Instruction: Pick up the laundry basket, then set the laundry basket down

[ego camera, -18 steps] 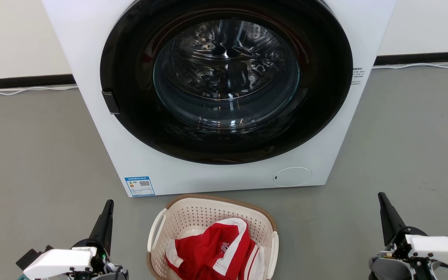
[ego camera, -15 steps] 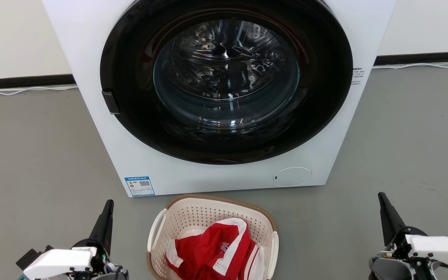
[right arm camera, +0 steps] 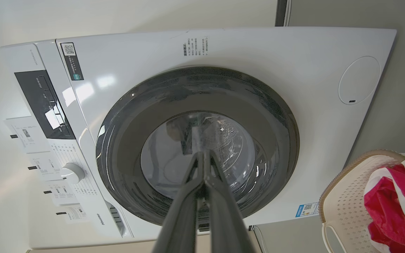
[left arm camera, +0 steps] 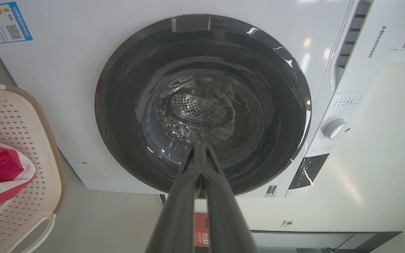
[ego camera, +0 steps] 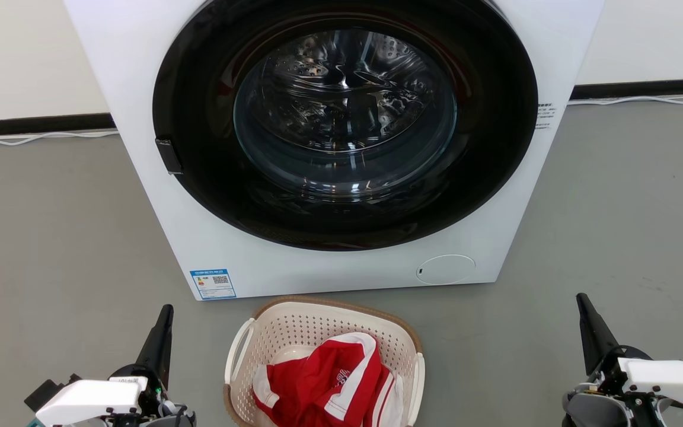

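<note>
- Grey floor (ego camera: 51, 237), head view: laundry basket (ego camera: 318, 329) rests before washing machine (ego camera: 131, 89), between left claw (ego camera: 166, 311) and right claw (ego camera: 581, 299), both apart from it.
- Left wrist view: left claw pressed together, empty.
- Right wrist view: right claw pressed together, empty.
- Progress: pick-up not started; lift and set-down remain.

A white washing machine (ego camera: 140, 89) with a dark round door (ego camera: 344, 118) stands on grey floor (ego camera: 51, 237).

1. My left gripper (ego camera: 165, 311), left of the laundry basket (ego camera: 270, 332), has long, dark, tapering fingers (left arm camera: 181, 196).
2. Its wrist carries a white boxy housing (ego camera: 89, 398) with a small printed label (ego camera: 125, 380) (text unreadable).
3. My right gripper (ego camera: 582, 299), right of the basket, has the same dark fingers, a white wrist cover (ego camera: 667, 372) and thin black cables (ego camera: 682, 407).
</note>
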Robot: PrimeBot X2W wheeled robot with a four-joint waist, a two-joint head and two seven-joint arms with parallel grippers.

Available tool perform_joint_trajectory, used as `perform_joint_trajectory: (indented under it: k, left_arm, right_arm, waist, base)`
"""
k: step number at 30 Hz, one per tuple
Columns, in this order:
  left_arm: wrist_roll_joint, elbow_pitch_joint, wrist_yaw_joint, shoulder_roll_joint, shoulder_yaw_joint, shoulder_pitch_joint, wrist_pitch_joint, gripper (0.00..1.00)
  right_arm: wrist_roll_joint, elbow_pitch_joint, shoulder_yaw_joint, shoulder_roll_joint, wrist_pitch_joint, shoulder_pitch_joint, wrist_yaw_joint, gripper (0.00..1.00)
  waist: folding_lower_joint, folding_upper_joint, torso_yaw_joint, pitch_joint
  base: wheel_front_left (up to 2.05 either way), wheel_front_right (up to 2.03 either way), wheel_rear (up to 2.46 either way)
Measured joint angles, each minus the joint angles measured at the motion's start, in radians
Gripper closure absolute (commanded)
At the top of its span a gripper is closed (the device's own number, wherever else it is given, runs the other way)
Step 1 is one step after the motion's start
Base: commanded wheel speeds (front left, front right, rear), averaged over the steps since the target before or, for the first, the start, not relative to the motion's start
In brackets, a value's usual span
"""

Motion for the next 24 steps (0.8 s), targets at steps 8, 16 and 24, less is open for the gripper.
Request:
perform_joint_trajectory:
  k: [8, 16, 24]
  left_arm:
    - [0.0, 0.0, 0.0, 0.0, 0.0, 0.0, 0.0, 1.0]
    - [0.0, 0.007, 0.0, -0.002, 0.0, 0.003, 0.0, 0.0]
    - [0.002, 0.055, 0.004, -0.013, -0.006, 0.064, -0.01, 0.0]
  right_arm:
    - [0.0, 0.0, 0.0, 0.0, 0.0, 0.0, 0.0, 1.0]
    - [0.0, 0.005, 0.001, 0.001, 0.0, 0.004, 0.0, 0.0]
    - [-0.002, 0.056, 0.011, 0.014, -0.005, 0.065, -0.001, 0.0]
  waist:
    - [0.0, 0.0, 0.0, 0.0]
    - [0.0, 0.0, 0.0, 0.0]
    - [0.0001, 0.0, 0.0, -0.001]
  base:
    - [0.0, 0.0, 0.0]
    - [0.0, 0.0, 0.0]
    - [0.0, 0.0, 0.0]
